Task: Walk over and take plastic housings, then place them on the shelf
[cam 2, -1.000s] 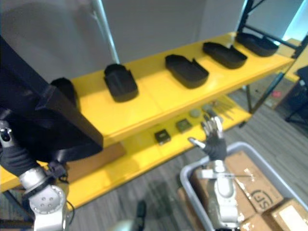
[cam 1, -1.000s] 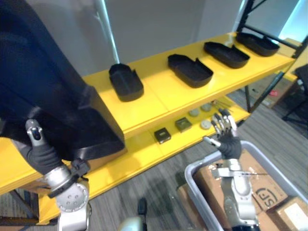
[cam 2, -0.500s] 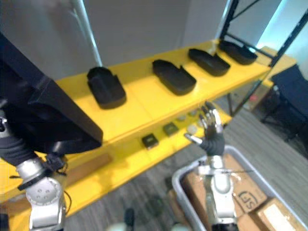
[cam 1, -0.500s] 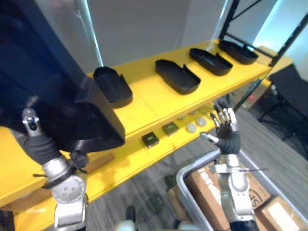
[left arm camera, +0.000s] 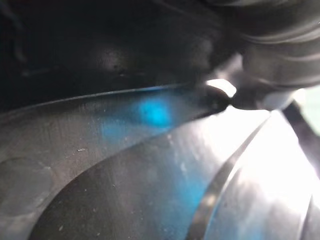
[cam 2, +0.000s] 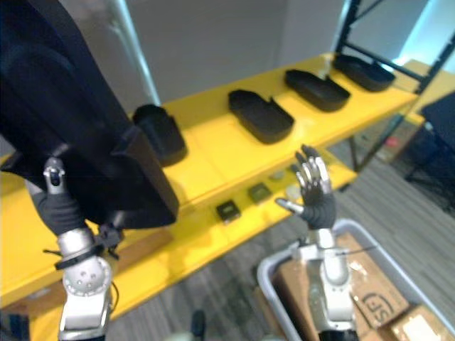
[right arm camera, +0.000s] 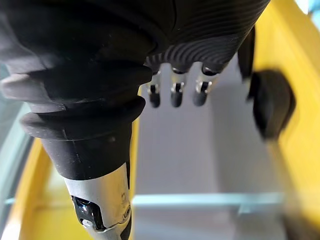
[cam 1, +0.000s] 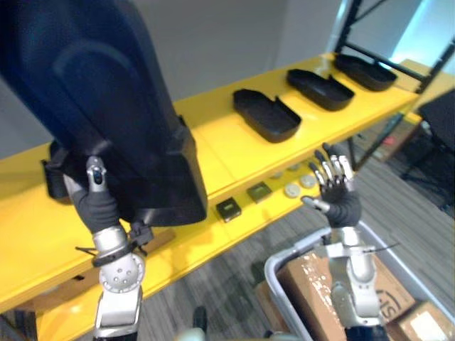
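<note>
Swung more upright since the earlier frame, the big black housing (cam 1: 106,106) in the left eye view stands at 12 o'clock of the left hand (cam 1: 96,207). The thumb lies against it and the fingers are hidden, so I cannot tell the grip. Best lowered flat onto bare shelf (cam 1: 220,145) at its 3 o'clock.

Right eye view: the right hand (cam 2: 316,199) is raised, spread and empty.

Left wrist view: the housing's dark wall, close up.

Right wrist view: straight fingers (right arm camera: 175,95).

Cropped housing (cam 1: 106,92) partly hides left robot hand (cam 1: 96,204).
</note>
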Controlling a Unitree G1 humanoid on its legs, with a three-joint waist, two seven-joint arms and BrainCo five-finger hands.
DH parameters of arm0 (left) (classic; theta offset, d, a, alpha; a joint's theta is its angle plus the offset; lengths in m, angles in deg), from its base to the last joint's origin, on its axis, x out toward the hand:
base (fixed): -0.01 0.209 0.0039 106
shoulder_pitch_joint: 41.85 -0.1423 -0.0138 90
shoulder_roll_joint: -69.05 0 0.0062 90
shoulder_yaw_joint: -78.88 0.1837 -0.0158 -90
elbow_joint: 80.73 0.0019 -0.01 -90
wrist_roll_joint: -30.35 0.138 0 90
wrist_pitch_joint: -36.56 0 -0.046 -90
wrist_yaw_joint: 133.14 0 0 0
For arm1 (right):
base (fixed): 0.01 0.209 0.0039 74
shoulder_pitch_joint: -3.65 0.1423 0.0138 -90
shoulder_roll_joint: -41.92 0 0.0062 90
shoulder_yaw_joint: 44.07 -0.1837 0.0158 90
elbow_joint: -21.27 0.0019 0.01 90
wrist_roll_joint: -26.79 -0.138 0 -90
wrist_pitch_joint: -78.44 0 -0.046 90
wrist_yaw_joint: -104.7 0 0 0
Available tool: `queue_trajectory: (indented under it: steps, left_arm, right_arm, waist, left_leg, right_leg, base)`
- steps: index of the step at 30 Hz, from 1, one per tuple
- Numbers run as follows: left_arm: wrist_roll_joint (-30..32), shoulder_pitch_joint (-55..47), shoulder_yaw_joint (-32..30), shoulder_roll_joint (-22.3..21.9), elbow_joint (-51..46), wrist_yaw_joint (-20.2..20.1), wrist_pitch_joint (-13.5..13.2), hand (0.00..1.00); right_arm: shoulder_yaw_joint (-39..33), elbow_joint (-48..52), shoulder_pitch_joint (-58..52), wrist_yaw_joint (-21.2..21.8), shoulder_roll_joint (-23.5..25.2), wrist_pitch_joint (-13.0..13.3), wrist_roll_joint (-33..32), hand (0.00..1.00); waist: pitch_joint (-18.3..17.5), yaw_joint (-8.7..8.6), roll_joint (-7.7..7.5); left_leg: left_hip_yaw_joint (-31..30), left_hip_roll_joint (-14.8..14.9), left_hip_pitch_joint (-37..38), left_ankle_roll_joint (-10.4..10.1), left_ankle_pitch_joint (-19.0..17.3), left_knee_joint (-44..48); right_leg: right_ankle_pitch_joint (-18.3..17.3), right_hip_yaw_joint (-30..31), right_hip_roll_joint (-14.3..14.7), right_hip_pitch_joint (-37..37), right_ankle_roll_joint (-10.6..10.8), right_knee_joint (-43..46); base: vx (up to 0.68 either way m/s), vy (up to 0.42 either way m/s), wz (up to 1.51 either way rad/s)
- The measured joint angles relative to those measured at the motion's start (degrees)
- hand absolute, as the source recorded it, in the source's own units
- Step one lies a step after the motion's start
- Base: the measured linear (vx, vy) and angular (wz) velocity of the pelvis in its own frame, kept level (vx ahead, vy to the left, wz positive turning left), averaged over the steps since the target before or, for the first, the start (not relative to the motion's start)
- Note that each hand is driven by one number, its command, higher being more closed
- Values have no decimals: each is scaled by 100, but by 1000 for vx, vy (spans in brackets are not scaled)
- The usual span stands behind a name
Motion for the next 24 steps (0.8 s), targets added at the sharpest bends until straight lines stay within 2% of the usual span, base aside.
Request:
queue_trajectory:
  steps: [1, 2, 3, 4, 5, 8, 9, 10, 11, 12, 13, 16, 17, 18, 22, 24]
  left_arm:
    - [-4, -277, -242, -144, -1, 0, 2, 100]
    - [-15, -499, -490, -293, -4, -10, 2, 100]
    - [-33, -559, -566, -339, -4, -19, -1, 100]
    - [-82, -622, -668, -372, -3, -44, -23, 100]
    - [-107, -713, -786, -419, -13, -47, -153, 100]
    - [-217, -730, -852, -480, -69, -91, -382, 100]
    - [-233, -727, -800, -551, -153, -158, -467, 100]
    - [-230, -734, -667, -528, -270, -327, -492, 100]
    - [-210, -724, -602, -484, -327, -410, -497, 100]
    - [-209, -758, -511, -442, -449, -568, -498, 100]
    - [-242, -782, -434, -479, -472, -719, -504, 100]
    - [-305, -888, -420, -494, -476, -973, -472, 100]
    - [-308, -885, -398, -489, -477, -1038, -474, 100]
    - [-379, -845, -279, -443, -474, -1188, -473, 100]
    - [-514, -489, 240, 2, -339, -1647, -500, 100]
    - [-578, -418, 192, 65, -236, -1632, -499, 100]
  right_arm:
    - [174, -211, 202, 5, 29, 34, 2, 0]
    - [296, -371, 373, -10, 58, 65, 20, 0]
    - [311, -379, 423, -23, 53, 78, 35, 0]
    - [293, -393, 501, -56, 26, 123, 49, 0]
    - [271, -595, 747, -154, 4, 206, 71, 0]
    - [188, -803, 939, -306, -5, 206, 70, 0]
    - [169, -779, 895, -371, -5, 208, 59, 0]
    - [129, -767, 823, -409, -23, 208, 37, 0]
    - [104, -768, 786, -416, -7, 205, 12, 0]
    - [80, -753, 706, -422, 89, 210, 15, 0]
    - [75, -755, 635, -452, 187, 247, 35, 0]
    - [76, -754, 463, -653, 370, 260, 300, 0]
    - [71, -754, 402, -692, 378, 260, 342, 0]
    - [58, -713, 277, -806, 406, 261, 383, 0]
    - [-136, -478, -312, -1194, 439, 244, 600, 0]
    - [-110, -477, -397, -1196, 470, 241, 699, 0]
  waist:
    - [56, 128, 97]
    - [110, 271, 208]
    - [144, 318, 270]
    - [149, 331, 255]
    - [148, 399, 237]
    - [117, 416, 245]
    - [28, 370, 324]
    - [11, 316, 396]
    - [0, 279, 352]
    - [-112, 248, 209]
    - [-164, 239, 110]
    - [-168, 233, 99]
    - [-171, 213, 100]
    - [-171, 178, 100]
    - [-167, -56, 148]
    - [-166, -60, 149]
  left_leg:
    - [-115, -11, -58, -22, -17, 90]
    - [131, 108, -216, 84, -272, 233]
    - [353, 178, -283, 230, -381, 341]
    - [684, 268, -389, 459, -541, 456]
    - [1308, 449, -671, 683, -704, 816]
    - [1936, 623, -799, 887, -822, 1906]
    - [2180, 689, -725, 857, -1142, 2190]
    - [2340, 607, -769, 785, -1073, 2087]
    - [2342, 532, -751, 709, -1000, 1952]
    - [2181, 313, -621, 535, -870, 1390]
    - [2099, 97, -479, 544, -568, 799]
    - [2037, -180, -8, 555, -37, -237]
    - [1994, -219, 73, 567, 33, -379]
    - [1847, -273, 82, 572, 38, -400]
    - [1238, -383, 57, 649, 1, -407]
    - [1234, -391, 43, 646, 2, -406]
  right_leg:
    - [-51, -137, 62, 57, -25, 42]
    - [-72, -363, 130, 143, -50, 35]
    - [-76, -507, 156, 198, -60, -6]
    - [-83, -729, 134, 212, -113, -99]
    - [-86, -1161, 23, 176, -184, -92]
    - [-119, -1591, -203, 62, -224, 154]
    - [-120, -1725, -274, 2, -191, 362]
    - [-159, -1742, -273, -80, -198, 580]
    - [-197, -1665, -312, -121, -234, 605]
    - [-354, -1488, -340, -154, -296, 431]
    - [-321, -1558, -442, -152, -206, 349]
    - [-106, -1605, -470, 4, 49, 253]
    - [-85, -1600, -453, 52, 55, 233]
    - [-62, -1467, -430, 109, 43, 243]
    - [-103, -201, -390, 119, -88, 564]
    - [-167, -58, -348, 154, -186, 417]
  base:
    - [-155, -82, 79]
    - [-164, -94, 92]
    - [-156, -116, 111]
    - [-134, -80, 145]
    - [-116, -54, 141]
    - [1, 20, 98]
    - [71, 67, 93]
    - [37, 105, 98]
    - [-32, 131, 94]
    - [-27, 132, 79]
    - [-2, 109, 66]
    - [8, 77, 33]
    - [-26, 66, 39]
    - [-32, 54, 53]
    - [-22, 103, 75]
    - [-44, 21, 20]
